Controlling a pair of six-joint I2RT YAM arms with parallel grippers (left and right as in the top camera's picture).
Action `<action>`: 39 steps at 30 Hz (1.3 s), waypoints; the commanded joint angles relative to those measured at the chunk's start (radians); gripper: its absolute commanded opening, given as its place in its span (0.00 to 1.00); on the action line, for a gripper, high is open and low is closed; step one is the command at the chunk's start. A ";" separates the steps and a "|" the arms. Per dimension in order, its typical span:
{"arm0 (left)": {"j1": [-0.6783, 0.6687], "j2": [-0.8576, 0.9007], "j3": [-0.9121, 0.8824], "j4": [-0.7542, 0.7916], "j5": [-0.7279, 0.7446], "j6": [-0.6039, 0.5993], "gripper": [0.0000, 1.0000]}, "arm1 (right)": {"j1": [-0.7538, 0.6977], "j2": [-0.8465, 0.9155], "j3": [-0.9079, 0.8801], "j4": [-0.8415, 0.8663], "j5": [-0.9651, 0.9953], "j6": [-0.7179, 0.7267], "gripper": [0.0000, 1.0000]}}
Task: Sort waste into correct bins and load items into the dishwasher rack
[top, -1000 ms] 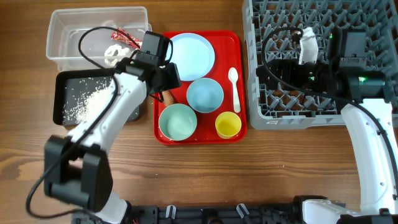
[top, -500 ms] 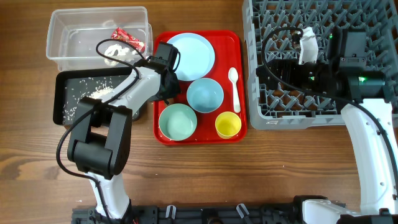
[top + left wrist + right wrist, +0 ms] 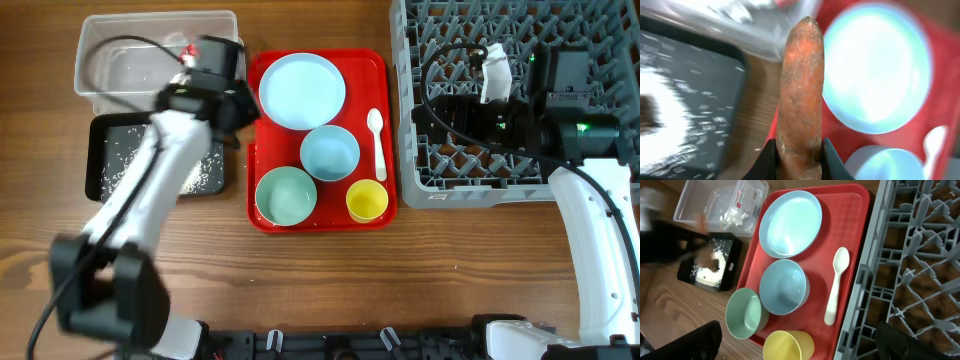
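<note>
My left gripper (image 3: 222, 100) is shut on the orange carrot (image 3: 801, 90) and holds it above the gap between the red tray (image 3: 375, 62), the clear bin (image 3: 110, 40) and the black bin (image 3: 100, 150). Loose white rice (image 3: 200, 170) lies in the black bin. The red-and-white wrapper (image 3: 743, 191) and crumpled paper (image 3: 735, 215) are in the clear bin. The pale blue plate (image 3: 302, 90), blue bowl (image 3: 329, 153), mint bowl (image 3: 286, 195), yellow cup (image 3: 367, 201) and white spoon (image 3: 377, 140) are on the tray. My right gripper (image 3: 807, 347) is open and empty over the left edge of the rack (image 3: 600, 30).
The grey rack fills the back right and its pegs stand upright. The tray lies between the bins and the rack. A small brown lump (image 3: 716, 260) shows among the rice. Bare wooden table (image 3: 400, 290) runs along the front.
My left gripper has lifted the carrot from the tray's left edge and carried it back and to the left, toward the bins. The right arm has not moved.
</note>
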 commanded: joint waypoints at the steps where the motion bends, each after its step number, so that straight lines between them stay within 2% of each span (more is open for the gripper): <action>1: 0.134 -0.124 0.020 -0.070 -0.016 -0.003 0.06 | 0.005 0.010 0.011 0.003 0.010 0.007 1.00; 5: 0.322 -0.131 0.003 -0.112 -0.018 -0.012 0.06 | 0.005 0.010 0.011 0.003 0.010 0.007 1.00; 8: 0.454 -0.081 -0.070 -0.098 -0.018 -0.192 0.04 | 0.005 0.010 0.011 0.002 0.010 0.007 1.00; 10: 0.524 -0.038 -0.148 -0.072 -0.018 -0.415 0.04 | 0.005 0.010 0.011 0.001 0.010 0.007 1.00; 12: 0.545 -0.004 -0.203 -0.019 -0.018 -0.516 0.05 | 0.005 0.010 0.011 0.000 0.010 0.007 1.00; 16: 0.545 0.052 -0.282 0.145 -0.018 -0.530 0.06 | 0.005 0.010 0.011 -0.001 0.010 0.007 1.00; 20: 0.545 0.072 -0.283 0.145 -0.018 -0.529 0.16 | 0.005 0.010 0.011 0.000 0.010 0.007 1.00; 22: 0.545 0.072 -0.283 0.145 -0.018 -0.529 0.29 | 0.005 0.010 0.011 0.000 0.010 0.006 1.00; 23: 0.545 0.072 -0.283 0.144 -0.018 -0.529 0.32 | 0.005 0.010 0.011 0.000 0.010 0.007 1.00; 29: 0.546 0.063 -0.280 0.156 0.081 -0.525 0.35 | 0.005 0.010 0.011 -0.002 0.010 0.007 1.00; 30: 0.546 0.053 -0.280 0.156 0.085 -0.510 0.34 | 0.005 0.010 0.011 -0.003 0.010 0.007 1.00; 31: 0.546 0.026 -0.279 0.156 0.139 -0.458 0.30 | 0.005 0.010 0.011 -0.005 0.010 0.007 1.00; 33: 0.546 -0.054 -0.278 0.159 0.268 -0.363 0.31 | 0.005 0.010 0.011 -0.005 0.009 0.007 1.00; 36: 0.539 -0.198 -0.278 0.162 0.544 -0.018 0.44 | 0.005 0.010 0.011 -0.004 0.009 0.007 1.00; 37: 0.525 -0.238 -0.278 0.153 0.595 0.058 0.50 | 0.005 0.010 0.011 -0.001 0.009 0.008 1.00; 39: 0.452 -0.315 -0.278 0.128 0.603 0.143 0.59 | 0.005 0.010 0.011 0.006 0.009 0.007 1.00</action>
